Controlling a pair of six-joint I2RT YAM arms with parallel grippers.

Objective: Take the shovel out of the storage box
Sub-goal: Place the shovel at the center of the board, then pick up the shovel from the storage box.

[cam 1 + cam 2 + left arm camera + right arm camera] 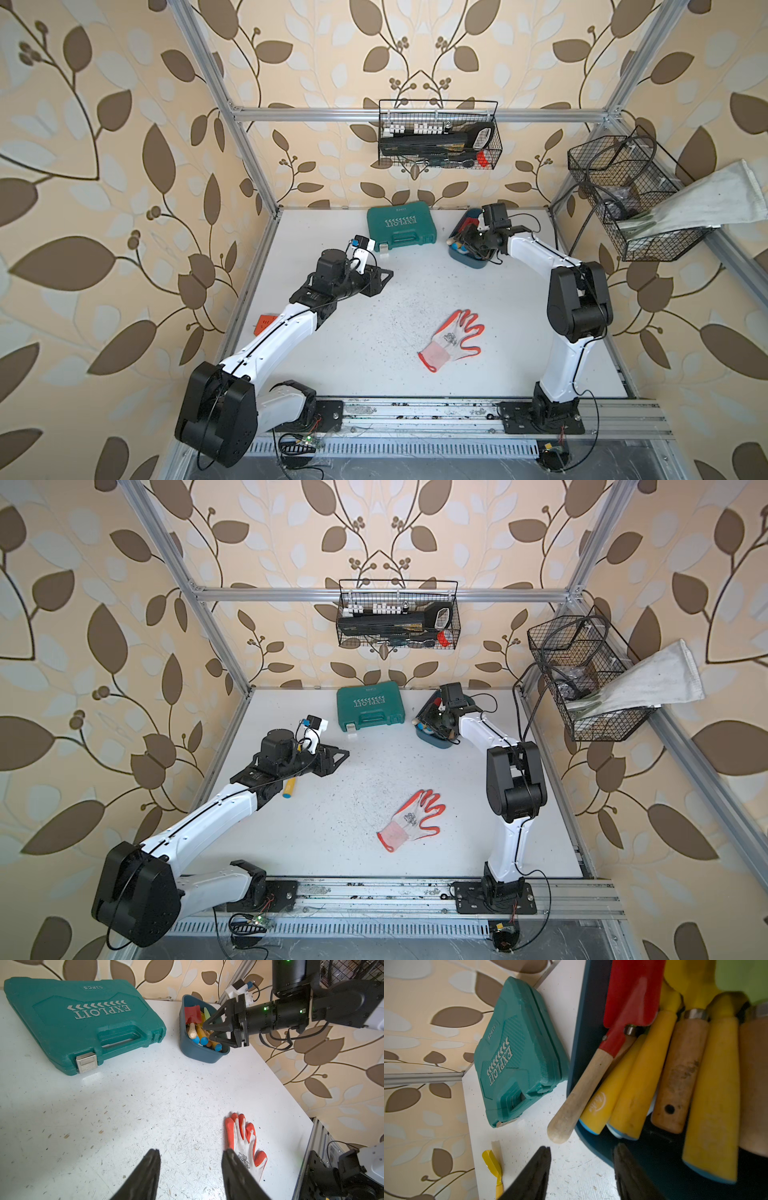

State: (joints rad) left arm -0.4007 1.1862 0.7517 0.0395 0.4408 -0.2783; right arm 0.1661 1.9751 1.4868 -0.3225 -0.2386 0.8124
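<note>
- Shovel (609,1044) lies in the storage box (471,262), at 1 o'clock on the table (374,316); its handle points to 8 o'clock, past the rim.
- Right gripper (581,1167), spread and empty, is just beside that handle end: the nearer arm.
- Left gripper (191,1152), spread and empty, is well apart toward 9 o'clock.

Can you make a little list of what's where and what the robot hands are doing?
shovel: red blade, wooden handle, in the storage box among yellow-handled tools
right gripper: open, at the storage box, holding nothing
left gripper: open, empty, above the table
also on table: teal EXPLOIT case, orange-and-white glove
</note>
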